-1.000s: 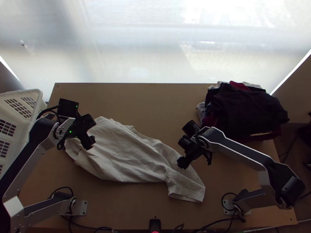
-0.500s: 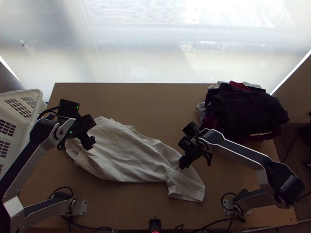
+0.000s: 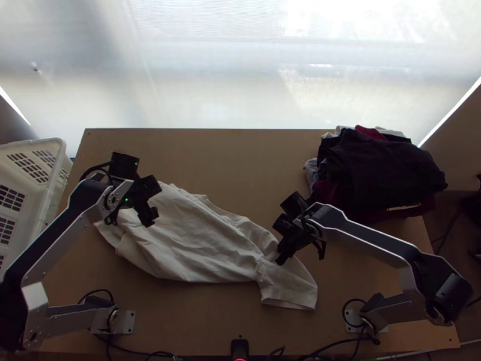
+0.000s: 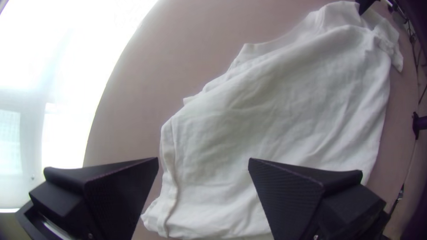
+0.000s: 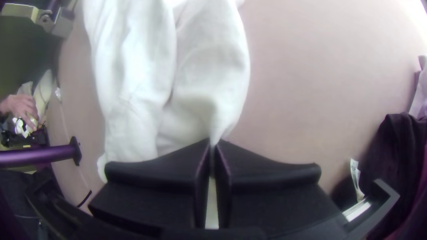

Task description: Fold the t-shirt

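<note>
Light wood table (image 3: 198, 319) runs beneath all my work, a small black post (image 3: 239, 347) standing at its near edge; I would keep a dragged hem clear of that. Just beyond lies the short, cuffed-looking end of the white t-shirt (image 3: 198, 246), which slants across from there towards the far left, loosely laid out and rumpled, bunched at this narrower end. Close by, my right claw (image 5: 213, 141) is pinching it: the cloth rises into a small peak between the pressed tips.

That peak is a slim bite, I judge — light, limp cotton that weighs almost nothing but could slide out or drag its creases along if I pulled fast. A deeper hold, with both layers caught, would serve a fold better.

Farther over, my left claw (image 4: 203, 158) is spread wide above the other end (nothing between its tips, as far as I can tell). I'd aim it at the thick seamed edge — firmer than the body of the cloth, so easier to nip without gathering wrinkles.

Past the shirt, a heap of dark clothes (image 3: 385, 168) crowds the right side, close to my right forearm, and a white slatted basket (image 3: 54, 145) stands off to the left, so I'd swing narrowly on both sides. Behind everything glows a pale, bright screen (image 3: 228, 84).
</note>
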You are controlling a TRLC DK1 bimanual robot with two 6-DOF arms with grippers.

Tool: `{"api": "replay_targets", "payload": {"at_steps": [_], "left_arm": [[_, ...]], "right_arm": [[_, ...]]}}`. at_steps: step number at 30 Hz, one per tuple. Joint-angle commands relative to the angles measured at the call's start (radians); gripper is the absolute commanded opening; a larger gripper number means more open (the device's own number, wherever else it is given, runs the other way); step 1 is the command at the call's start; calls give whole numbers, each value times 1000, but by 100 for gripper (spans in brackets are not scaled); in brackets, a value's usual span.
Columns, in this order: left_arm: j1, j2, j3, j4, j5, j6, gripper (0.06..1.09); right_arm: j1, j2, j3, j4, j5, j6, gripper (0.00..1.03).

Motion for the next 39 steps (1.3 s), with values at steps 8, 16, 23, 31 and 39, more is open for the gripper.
{"api": "replay_targets", "payload": {"at_steps": [8,16,23,31,39], "left_arm": [[14,396,333,-64,75,3,104],[14,565,531,-182,105,-84,103],[33,585,540,-265,104,-79,97],[62,605,552,-326,102,-59,95],[85,646,564,-326,93,-24,90]], "right_arm": [[45,-28,-36,23,-4,50,3],[42,-33,-39,24,-4,51,3],[41,-36,-39,24,-4,53,3],[39,-34,-33,24,-4,58,3],[33,-37,-36,24,-4,58,3]]}}
